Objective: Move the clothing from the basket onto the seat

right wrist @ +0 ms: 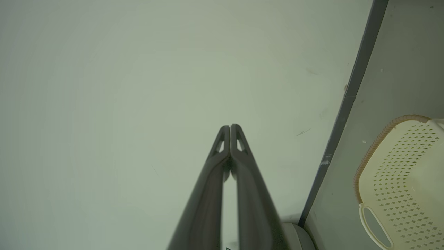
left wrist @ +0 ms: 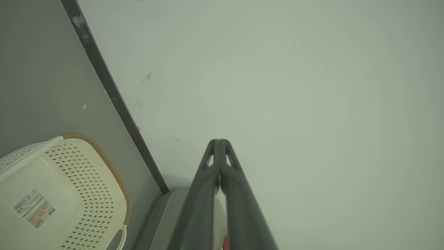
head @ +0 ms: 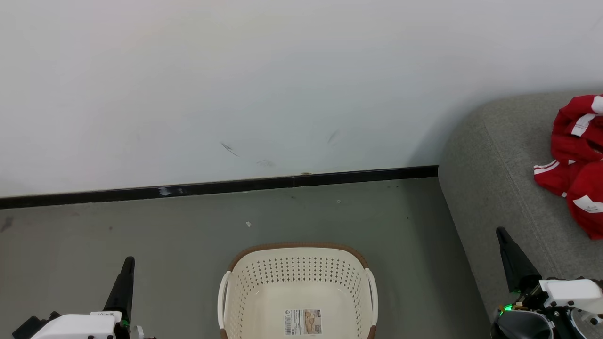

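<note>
Red clothing [head: 577, 160] lies heaped on the grey seat [head: 490, 179], well apart from the cream basket [head: 297, 245], which stands on a grey floor [head: 141, 226] before a scuffed white wall [head: 235, 70] with black skirting [head: 226, 186]. The left gripper [left wrist: 219, 142] and the right gripper [right wrist: 230, 127] each have their fingers pressed together.

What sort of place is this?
Likely a plain indoor room, perhaps a mock living room: a grey sofa by a bare white wall, a laundry basket on the grey floor, red clothing lying on the sofa.

One barcode label [head: 303, 321] on the basket [head: 297, 278] floor, its print illegibly small
</note>
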Available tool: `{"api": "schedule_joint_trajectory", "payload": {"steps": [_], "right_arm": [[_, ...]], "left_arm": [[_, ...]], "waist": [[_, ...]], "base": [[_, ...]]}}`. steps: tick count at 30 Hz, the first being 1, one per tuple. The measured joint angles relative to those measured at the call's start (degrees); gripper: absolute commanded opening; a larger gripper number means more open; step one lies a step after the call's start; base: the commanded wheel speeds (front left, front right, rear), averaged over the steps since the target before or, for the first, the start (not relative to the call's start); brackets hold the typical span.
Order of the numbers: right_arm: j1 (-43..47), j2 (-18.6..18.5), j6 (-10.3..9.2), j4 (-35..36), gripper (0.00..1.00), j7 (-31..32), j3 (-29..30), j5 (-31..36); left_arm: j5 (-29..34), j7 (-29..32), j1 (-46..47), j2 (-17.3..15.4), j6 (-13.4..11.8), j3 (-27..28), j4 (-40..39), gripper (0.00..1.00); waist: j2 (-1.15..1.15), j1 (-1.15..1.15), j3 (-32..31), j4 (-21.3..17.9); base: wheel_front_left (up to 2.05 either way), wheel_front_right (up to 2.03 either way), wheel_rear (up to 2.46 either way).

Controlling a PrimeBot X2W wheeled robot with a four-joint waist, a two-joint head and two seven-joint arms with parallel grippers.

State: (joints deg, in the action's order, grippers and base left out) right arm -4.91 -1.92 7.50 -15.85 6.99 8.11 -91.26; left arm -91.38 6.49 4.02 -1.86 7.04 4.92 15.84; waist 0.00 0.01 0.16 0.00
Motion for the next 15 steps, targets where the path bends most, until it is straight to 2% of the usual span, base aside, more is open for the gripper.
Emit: {"api": "schedule_joint_trajectory", "payload": {"steps": [15], "right_arm": [[0.0,0.0,0.00,0.1,0.00,0.0,-0.1,0.0]], "left_arm": [[0.0,0.0,0.0,0.0,0.0,0.0,0.0,0.00]], "waist": [[0.00,0.00,0.0,0.0]], "base": [[0.00,0.00,0.00]]}}
